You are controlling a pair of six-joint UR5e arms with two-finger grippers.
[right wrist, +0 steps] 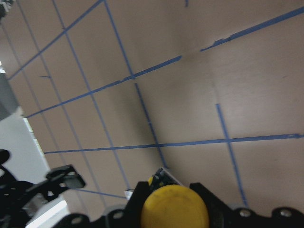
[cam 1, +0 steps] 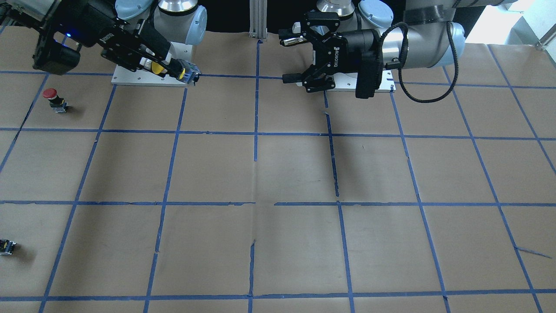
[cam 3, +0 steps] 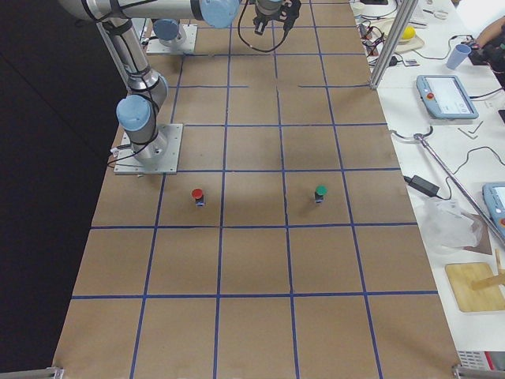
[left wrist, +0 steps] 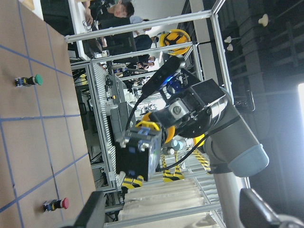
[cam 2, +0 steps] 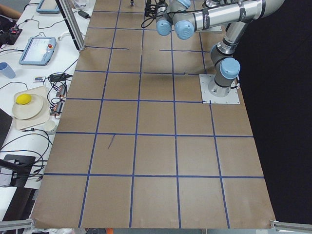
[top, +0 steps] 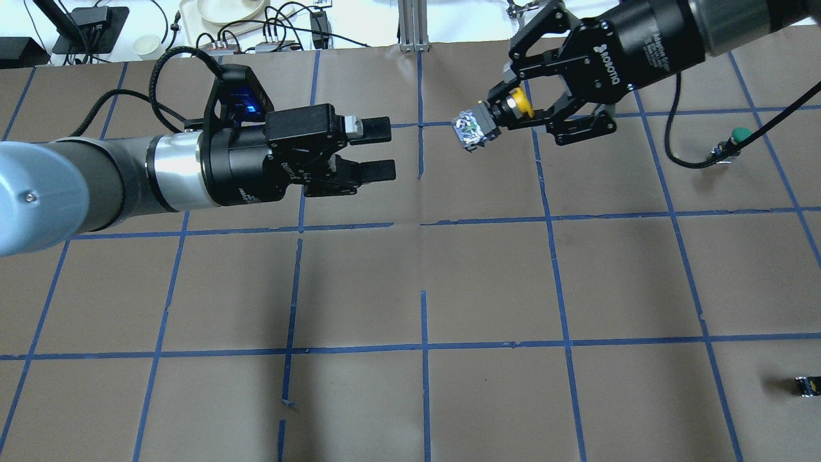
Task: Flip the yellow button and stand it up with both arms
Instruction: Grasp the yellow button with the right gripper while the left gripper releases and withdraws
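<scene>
My right gripper (top: 501, 114) is shut on the yellow button (top: 473, 127) and holds it in the air, sideways. The yellow cap sits between the fingers and the grey-black base points toward my left gripper (top: 387, 149). The left gripper is open and empty, level with the button and a short gap away from its base. In the front view the right gripper (cam 1: 171, 67) holds the button (cam 1: 187, 71) on the view's left, and the open left gripper (cam 1: 286, 58) faces it. The left wrist view shows the button's base (left wrist: 140, 154) straight ahead. The right wrist view shows the yellow cap (right wrist: 175, 206).
A red-capped button (cam 1: 52, 98) and a green-capped button (top: 737, 136) stand on the brown paper on my right side. The red-capped button's dark base shows at the top view's right edge. Blue tape lines grid the table (top: 423, 282). Both arm base plates sit at the robot's edge.
</scene>
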